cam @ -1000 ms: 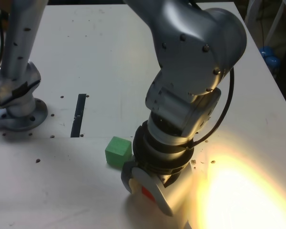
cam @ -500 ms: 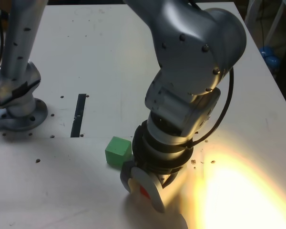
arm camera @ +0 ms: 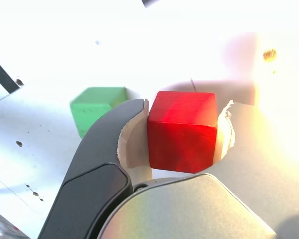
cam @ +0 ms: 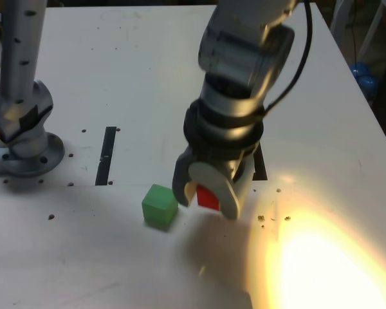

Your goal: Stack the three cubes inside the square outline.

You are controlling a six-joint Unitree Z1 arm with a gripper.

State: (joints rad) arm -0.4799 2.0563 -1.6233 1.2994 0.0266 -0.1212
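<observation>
Claw pinches the red cube between its jaws; the green cube sits lower centre-left of the exterior frame. Lowering the claw nearby could knock it.

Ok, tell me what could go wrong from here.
The red cube sits between the claw's fingers, their linings ragged at the edges, so it might slip or twist. The green cube stands close to the claw; a sideways swing that low could knock it.
</observation>
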